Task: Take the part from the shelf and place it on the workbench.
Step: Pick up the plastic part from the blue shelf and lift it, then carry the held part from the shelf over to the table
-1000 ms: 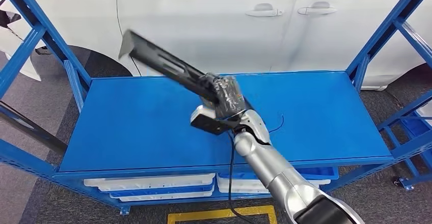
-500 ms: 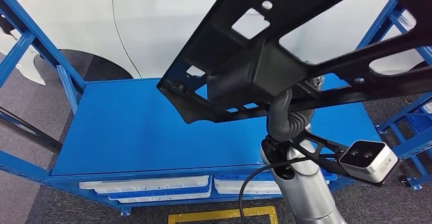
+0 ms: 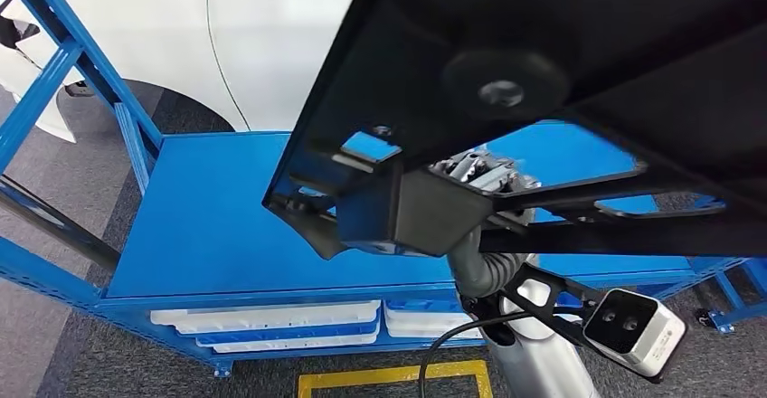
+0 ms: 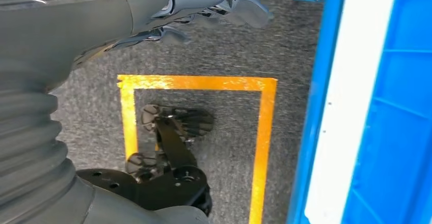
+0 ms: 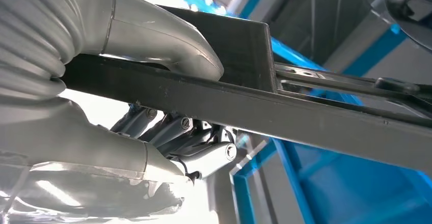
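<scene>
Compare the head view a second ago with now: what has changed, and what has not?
The right hand has lifted the black part higher above the blue shelf, swinging it up close to the camera. Its fingers remain clamped on it. Shelf and white car stayed put.

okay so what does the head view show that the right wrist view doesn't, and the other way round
Head view alone: the white car behind the shelf, the white trays on the lower level, and the yellow floor marking. Right wrist view alone: a close-up of the right hand gripping the part's bar, thumb on one side, fingers on the other. Both: the black part and the blue shelf.
</scene>
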Controlling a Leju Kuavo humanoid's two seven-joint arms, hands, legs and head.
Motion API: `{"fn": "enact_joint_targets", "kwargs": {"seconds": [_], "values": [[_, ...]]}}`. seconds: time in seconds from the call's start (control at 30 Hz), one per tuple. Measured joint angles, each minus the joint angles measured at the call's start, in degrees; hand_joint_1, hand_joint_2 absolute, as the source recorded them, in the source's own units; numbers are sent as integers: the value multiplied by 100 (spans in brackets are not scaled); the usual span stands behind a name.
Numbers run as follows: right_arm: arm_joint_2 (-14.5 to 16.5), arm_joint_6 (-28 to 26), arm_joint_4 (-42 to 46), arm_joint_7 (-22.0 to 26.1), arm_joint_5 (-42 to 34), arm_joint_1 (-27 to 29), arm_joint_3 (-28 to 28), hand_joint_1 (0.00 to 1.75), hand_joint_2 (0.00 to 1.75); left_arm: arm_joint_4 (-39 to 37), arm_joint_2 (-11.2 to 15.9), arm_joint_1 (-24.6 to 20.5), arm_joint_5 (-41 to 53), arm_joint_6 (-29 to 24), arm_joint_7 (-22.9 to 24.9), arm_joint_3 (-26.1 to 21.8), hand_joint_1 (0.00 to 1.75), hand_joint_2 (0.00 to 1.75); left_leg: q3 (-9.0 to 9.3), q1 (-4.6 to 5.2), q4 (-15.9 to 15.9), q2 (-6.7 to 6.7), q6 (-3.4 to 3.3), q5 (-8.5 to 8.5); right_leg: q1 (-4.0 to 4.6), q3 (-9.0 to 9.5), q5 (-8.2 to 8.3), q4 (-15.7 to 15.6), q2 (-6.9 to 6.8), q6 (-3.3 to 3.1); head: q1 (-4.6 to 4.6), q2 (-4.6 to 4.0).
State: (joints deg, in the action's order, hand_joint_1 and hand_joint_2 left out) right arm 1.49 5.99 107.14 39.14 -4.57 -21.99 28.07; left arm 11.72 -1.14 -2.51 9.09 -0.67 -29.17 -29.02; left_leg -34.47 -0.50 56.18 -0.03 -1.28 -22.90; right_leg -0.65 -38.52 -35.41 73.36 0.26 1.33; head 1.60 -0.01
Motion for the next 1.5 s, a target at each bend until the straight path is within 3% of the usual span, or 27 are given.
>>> {"fn": "enact_joint_targets", "kwargs": {"seconds": [0.03, 0.13, 0.17, 0.3, 0.37, 0.43, 0.47, 0.5, 0.53, 0.57, 0.6, 0.67, 0.7, 0.77, 0.83, 0.9, 0.97, 1.0, 1.03, 1.1, 1.17, 1.2, 1.23, 1.3, 1.37, 1.47, 1.5], "values": [[-8, -7, -119, -17, 8, 0, 101, 175, 175, 0, -3, -1, 8, -14, 16, -7, 0, 175, -53, -3, 16, 0, 14, 32, -12, 113, 89, -105, -2, 6, -1, 0], [27, -171, -731, -156, 142, -56, 498, 175, 175, 0, -12, -25, 93, -30, 29, -14, 0, 175, -198, -6, 91, -6, 89, 118, -23, 836, 484, -1220, -4, -17, 4, 1], [47, -245, -970, -178, 216, -69, 625, 175, 175, 0, -12, -36, 133, -24, 26, -14, 0, 175, -228, -4, 110, -10, 124, 149, -12, 974, 539, -1466, 1, -39, 3, 0], [89, -324, -1751, -48, 400, -47, 976, 175, 175, 0, -12, -40, 261, 19, 9, -21, 0, 175, -311, -21, 125, -32, 280, 232, 17, 921, 661, -1595, 0, -199, -2, -1], [128, -293, -2042, -42, 445, -47, 1117, 175, 175, 0, -14, -28, 284, 38, -3, -39, 0, 175, -447, -42, 442, -28, 343, -130, 4, 809, 786, -1618, -22, -288, -1, -1], [186, -231, -2317, -80, 450, -54, 1247, 175, 175, 0, -16, -29, 290, 44, -14, -72, 0, 175, -677, -50, 1211, -22, 388, -707, 18, 651, 908, -1615, -29, -326, 2, -1], [211, -199, -2434, -98, 436, -61, 1297, 175, 175, 0, -15, -30, 288, 40, -16, -88, 0, 175, -755, -52, 1583, -22, 402, -878, 31, 569, 969, -1611, -30, -330, 2, 0], [239, -165, -2555, -109, 410, -70, 1345, 175, 175, 0, -14, -29, 286, 34, -18, -104, 0, 175, -758, -52, 1818, -22, 405, -926, 43, 488, 1027, -1606, -32, -331, 2, 0], [264, -136, -2657, -107, 378, -84, 1381, 175, 175, 0, -14, -28, 284, 26, -18, -117, 0, 175, -652, -51, 1837, -22, 395, -855, 54, 412, 1082, -1602, -33, -327, 2, -1], [288, -111, -2741, -101, 335, -107, 1410, 175, 175, 0, -13, -26, 280, 19, -18, -128, 0, 175, -437, -50, 1633, -23, 374, -718, 64, 345, 1133, -1598, -34, -322, 2, 0], [314, -86, -2815, -92, 279, -140, 1436, 175, 175, 0, -10, -29, 276, 8, -18, -142, 0, 175, -124, -45, 1255, -25, 341, -600, 72, 289, 1182, -1593, -34, -314, 2, 0], [359, -47, -2905, -78, 157, -225, 1467, 175, 175, 0, -4, -46, 272, -16, -15, -177, 0, 175, 489, -13, 396, -27, 267, -575, 94, 215, 1274, -1586, -33, -275, -1, 1], [376, -31, -2933, -71, 101, -261, 1474, 175, 175, 0, -1, -54, 272, -26, -13, -195, 0, 175, 665, 8, 121, -30, 233, -616, 96, 199, 1319, -1588, -36, -245, -2, 1], [392, -9, -2951, -39, 4, -291, 1476, 175, 175, 0, 0, -53, 278, -35, 12, -229, 0, 175, 709, 30, -45, -29, 174, -610, 93, 188, 1412, -1612, -40, -171, -3, 0], [386, -4, -2913, -1, -96, -283, 1458, 175, 175, 0, -1, -40, 286, -37, 42, -249, 0, 175, 634, 12, -89, 7, 89, -482, 86, 119, 1299, -1523, -27, -108, -8, -1], [376, -10, -2818, 15, -207, -270, 1407, 175, 175, 0, -2, -34, 295, -37, 56, -256, 0, 175, 501, -6, -119, 42, 21, -332, 64, -74, 790, -1012, -18, -60, -25, -1], [365, -20, -2688, 16, -327, -252, 1315, 175, 175, 0, -2, -29, 314, -36, 62, -260, 0, 175, 323, 0, -108, 50, 3, -202, 38, -273, 299, -222, -20, -12, -33, -1], [357, -32, -2621, 16, -384, -244, 1258, 175, 175, 0, -2, -25, 327, -32, 63, -260, 0, 175, 233, 3, -94, 53, 6, -141, 28, -294, 241, 51, -21, 7, -32, -1], [349, -52, -2548, 16, -433, -239, 1200, 175, 175, 0, -3, -22, 338, -28, 65, -260, 0, 175, 141, 3, -73, 55, 15, -85, 19, -222, 315, 130, -22, 19, -33, 0], [339, -90, -2397, 16, -525, -243, 1086, 175, 175, 0, -4, -17, 358, -19, 68, -260, 0, 175, -31, 2, -9, 55, 43, 7, 1, 203, 610, -299, -23, 16, -33, 0], [340, -102, -2223, 16, -617, -270, 971, 175, 175, 0, -4, -16, 380, -8, 70, -261, 0, 175, -166, 12, 79, 49, 91, 73, 7, 797, 630, -1127, -23, -29, -28, 1], [341, -101, -2134, 16, -659, -285, 914, 175, 175, 0, -4, -16, 393, -2, 68, -261, 0, 175, -206, 17, 111, 48, 123, 109, 19, 991, 583, -1431, -21, -60, -31, 0], [342, -98, -2054, 16, -691, -299, 865, 175, 175, 0, -4, -16, 404, 6, 66, -261, 0, 175, -229, 21, 126, 49, 157, 149, 34, 1068, 531, -1583, -20, -95, -41, 0], [341, -86, -1916, 16, -745, -302, 783, 175, 175, 0, -2, -11, 419, 22, 62, -262, 0, 175, -255, 8, 117, 46, 228, 218, 40, 1006, 609, -1621, -29, -179, -68, 0], [339, -54, -1786, 16, -780, -292, 725, 175, 175, 0, -2, 3, 423, 43, 61, -263, 0, 175, -352, -13, 291, 34, 298, -25, 21, 893, 748, -1652, -48, -269, -58, 1], [337, 45, -1627, 15, -788, -257, 665, 175, 175, 0, -7, 10, 428, 60, 62, -263, 0, 175, -624, -36, 1303, 29, 386, -845, 21, 638, 965, -1657, -55, -319, -32, 1], [336, 77, -1596, 15, -787, -234, 651, 175, 175, 0, -7, 9, 429, 59, 62, -263, 0, 175, -666, -38, 1632, 29, 401, -964, 26, 548, 1031, -1651, -56, -317, -33, 1]]}}
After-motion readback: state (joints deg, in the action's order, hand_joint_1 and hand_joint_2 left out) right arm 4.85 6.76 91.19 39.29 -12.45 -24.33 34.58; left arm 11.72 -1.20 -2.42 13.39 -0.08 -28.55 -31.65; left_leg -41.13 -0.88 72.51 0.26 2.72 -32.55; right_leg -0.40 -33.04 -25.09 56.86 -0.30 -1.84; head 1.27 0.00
